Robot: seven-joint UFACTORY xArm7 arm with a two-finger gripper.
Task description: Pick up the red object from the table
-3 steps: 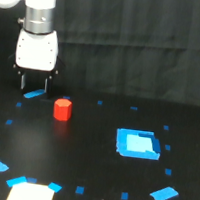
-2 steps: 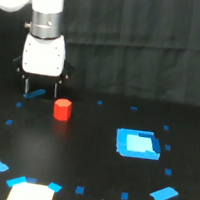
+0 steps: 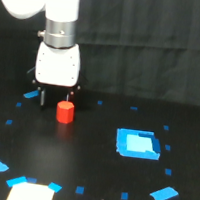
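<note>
The red object (image 3: 65,112) is a small red-orange stubby cylinder standing on the black table (image 3: 91,157), left of the middle in the exterior view. My gripper (image 3: 54,99) hangs from the white body just above and a little to the left of it, fingers pointing down. The dark fingers (image 3: 42,96) stand apart, so the gripper is open and empty. One finger is about at the object's top rim; I cannot tell whether it touches.
A large blue square patch (image 3: 137,144) lies to the exterior view's right of the object. A white patch (image 3: 31,195) sits at the front left edge. Small blue tape marks (image 3: 164,194) dot the table in a ring. A black curtain hangs behind.
The arm has moved toward the exterior view's right and now hangs over the red object instead of left of it. The red object has shifted slightly to the right and toward the front.
</note>
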